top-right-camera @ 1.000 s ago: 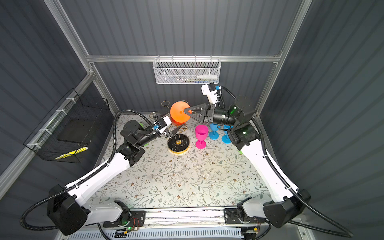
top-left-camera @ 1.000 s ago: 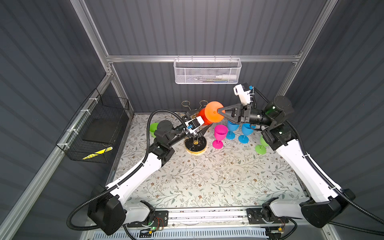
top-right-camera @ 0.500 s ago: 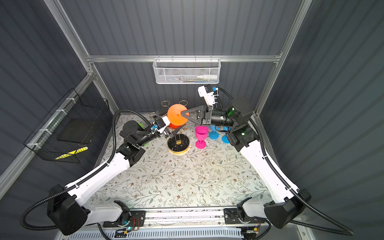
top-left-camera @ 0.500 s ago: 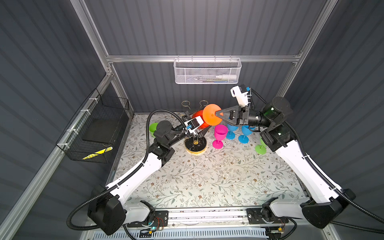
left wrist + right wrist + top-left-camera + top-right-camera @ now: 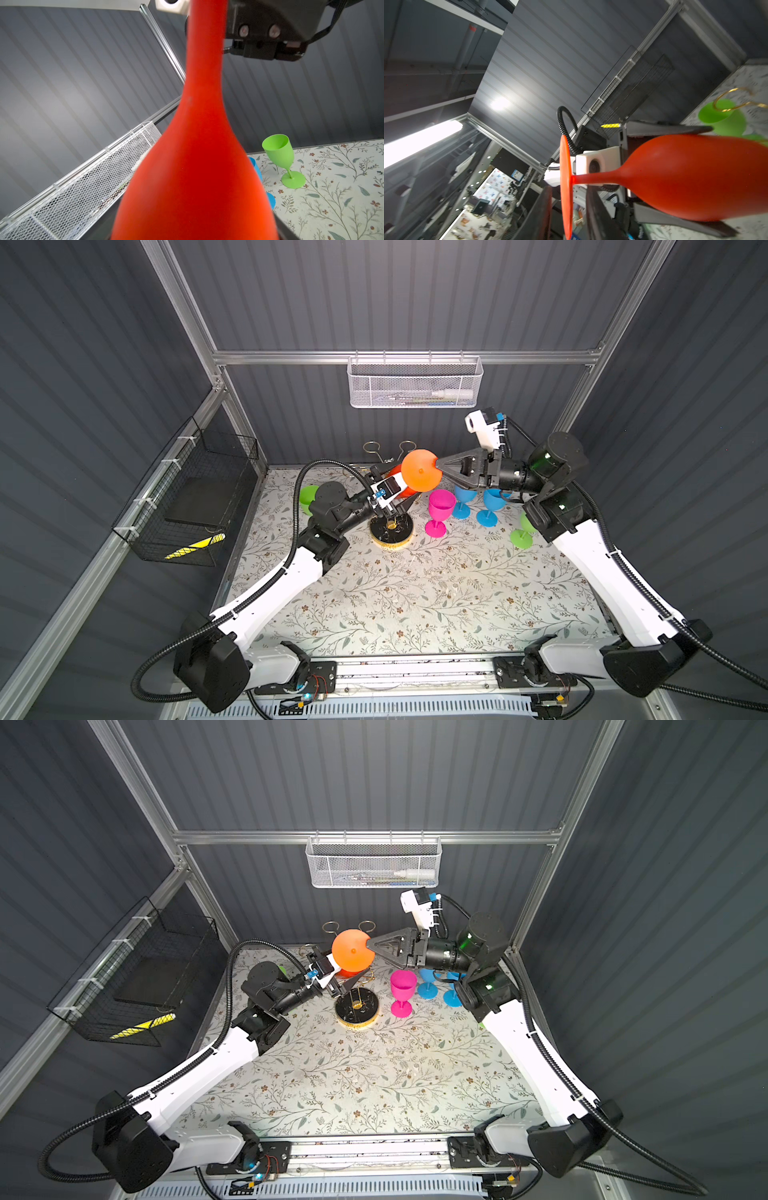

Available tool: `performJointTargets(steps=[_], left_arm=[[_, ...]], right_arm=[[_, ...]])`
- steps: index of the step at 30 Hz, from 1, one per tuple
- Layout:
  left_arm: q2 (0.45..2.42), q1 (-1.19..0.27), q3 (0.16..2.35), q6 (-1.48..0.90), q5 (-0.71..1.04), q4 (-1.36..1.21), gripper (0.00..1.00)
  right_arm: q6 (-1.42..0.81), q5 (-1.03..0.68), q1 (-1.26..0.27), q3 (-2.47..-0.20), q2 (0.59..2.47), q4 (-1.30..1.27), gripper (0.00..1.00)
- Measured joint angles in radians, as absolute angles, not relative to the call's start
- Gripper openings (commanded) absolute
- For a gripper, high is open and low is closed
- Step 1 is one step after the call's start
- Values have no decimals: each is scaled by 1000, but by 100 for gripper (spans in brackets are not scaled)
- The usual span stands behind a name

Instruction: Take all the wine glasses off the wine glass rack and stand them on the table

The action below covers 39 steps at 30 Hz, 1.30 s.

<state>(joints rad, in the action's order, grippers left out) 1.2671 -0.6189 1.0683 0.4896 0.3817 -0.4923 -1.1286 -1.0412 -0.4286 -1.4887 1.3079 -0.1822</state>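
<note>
I think the orange plastic wine glass [image 5: 420,470], upside down over the gold wire rack [image 5: 392,530], is light but slippery, so my left hand [image 5: 723,179] pinches its bowl, my right hand [image 5: 438,465] spread around its foot.

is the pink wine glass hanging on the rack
No, the pink wine glass stands upright on the table, beside the base of the rack.
</note>
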Motion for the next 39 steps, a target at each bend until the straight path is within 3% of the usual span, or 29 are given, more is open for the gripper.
performJointTargets(steps=[7, 15, 24, 31, 39], left_arm=[[1181, -619, 1107, 440, 300, -236, 69], [1175, -619, 1342, 292, 228, 197, 68], [1298, -619, 1613, 167, 236, 641, 67], [1414, -619, 1719, 152, 254, 893, 67], [1481, -619, 1834, 152, 278, 1063, 67]], right_arm=[[-936, -950, -371, -1546, 1271, 33, 48], [-484, -579, -403, -1628, 1140, 384, 48], [-177, -275, -514, -1578, 1125, 439, 49], [-66, -229, -549, -1528, 1154, 381, 52], [-8, -334, -565, -1498, 1190, 264, 54]])
